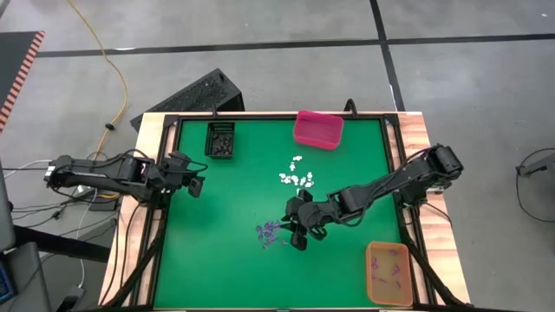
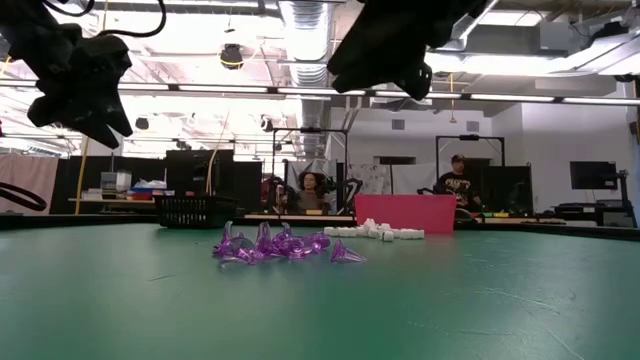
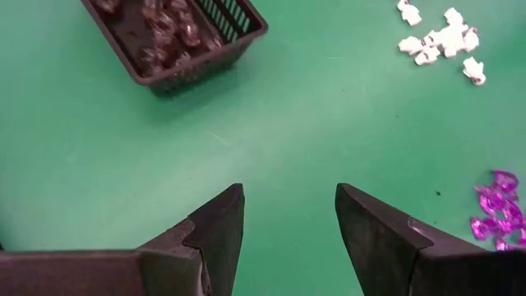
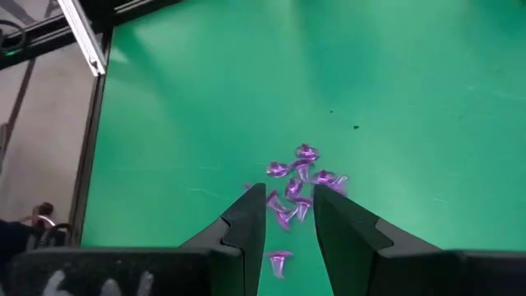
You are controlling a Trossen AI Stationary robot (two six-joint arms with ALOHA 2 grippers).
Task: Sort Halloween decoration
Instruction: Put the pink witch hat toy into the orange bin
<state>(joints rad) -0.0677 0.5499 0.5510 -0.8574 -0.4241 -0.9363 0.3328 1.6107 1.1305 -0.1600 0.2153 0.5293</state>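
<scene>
A pile of purple trinkets lies on the green mat at centre front. A cluster of white trinkets lies farther back. My right gripper hovers just right of the purple pile, slanting down toward it. It is open with a narrow gap, and nothing sits between the fingers. In the low view it hangs well above the mat. My left gripper waits open near the table's left edge, also raised.
A black basket holding dark trinkets stands at the far left. A pink bin stands at the far centre. An orange bin with a few purple pieces sits at the near right corner. Black rails border the mat.
</scene>
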